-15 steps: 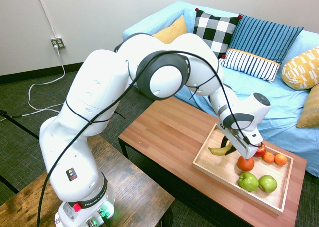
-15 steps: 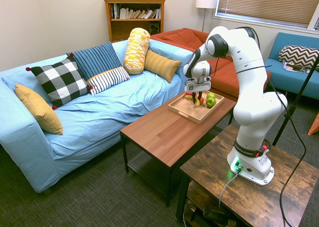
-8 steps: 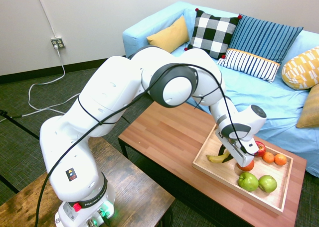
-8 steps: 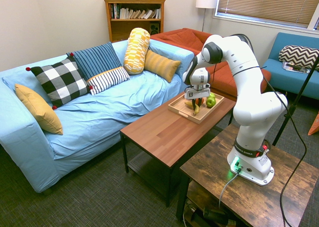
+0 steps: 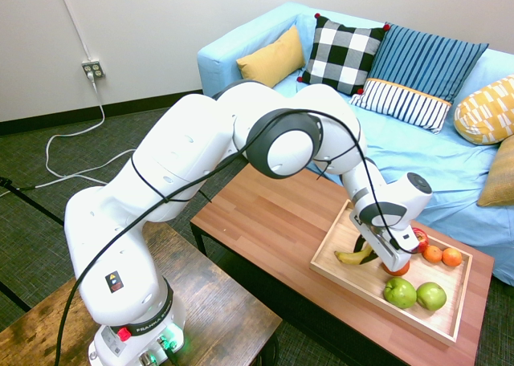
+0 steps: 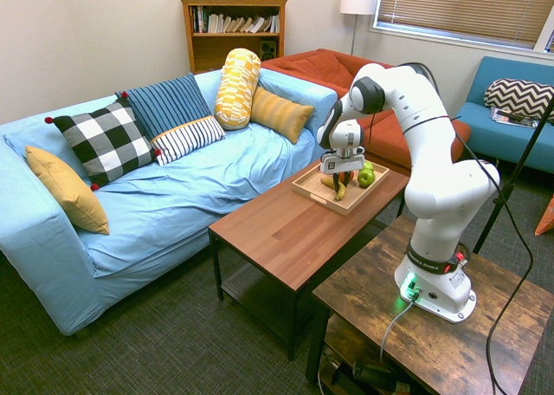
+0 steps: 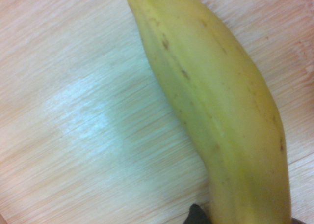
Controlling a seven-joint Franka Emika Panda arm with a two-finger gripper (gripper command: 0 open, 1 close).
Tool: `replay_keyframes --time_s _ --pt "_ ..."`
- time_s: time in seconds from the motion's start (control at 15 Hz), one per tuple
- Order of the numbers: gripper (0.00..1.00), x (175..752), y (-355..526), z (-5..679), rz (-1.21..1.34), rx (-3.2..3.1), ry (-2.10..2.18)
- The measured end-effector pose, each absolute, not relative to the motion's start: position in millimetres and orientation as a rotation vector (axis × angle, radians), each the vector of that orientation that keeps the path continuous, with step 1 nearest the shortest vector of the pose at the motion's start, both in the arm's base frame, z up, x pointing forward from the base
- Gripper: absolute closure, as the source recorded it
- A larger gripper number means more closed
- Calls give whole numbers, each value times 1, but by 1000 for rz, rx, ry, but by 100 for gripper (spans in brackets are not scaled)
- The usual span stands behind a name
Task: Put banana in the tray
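Basically at the placing step, pincer point(image 5: 365, 250) clamped on banana point(image 5: 349, 258) within tray point(image 5: 365, 278); probably just settle and let go.

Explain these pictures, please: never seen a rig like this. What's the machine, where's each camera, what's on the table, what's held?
The machine is a white Franka robot arm with a two-finger gripper.

Two pictures are room views from opposite sides, each showing the arm reaching over a coffee table beside a light-blue sofa. The third, a close-up, comes from a camera on the robot's wrist.

On the table is a pale wooden tray. In it are two green apples, a red apple, two small oranges and a red-orange fruit, partly hidden by the gripper.

The gripper looks closed on a banana, within the tray's outline. Whether the banana touches the tray's floor, I can't tell.
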State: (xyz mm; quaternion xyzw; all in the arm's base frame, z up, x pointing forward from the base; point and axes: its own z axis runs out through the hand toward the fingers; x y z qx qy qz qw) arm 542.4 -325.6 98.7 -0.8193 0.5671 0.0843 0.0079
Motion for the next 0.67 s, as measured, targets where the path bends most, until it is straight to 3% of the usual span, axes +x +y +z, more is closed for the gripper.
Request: replay_keyframes --time_s 0.67 --pt "0 544 -330 151 189 -2550 1758"
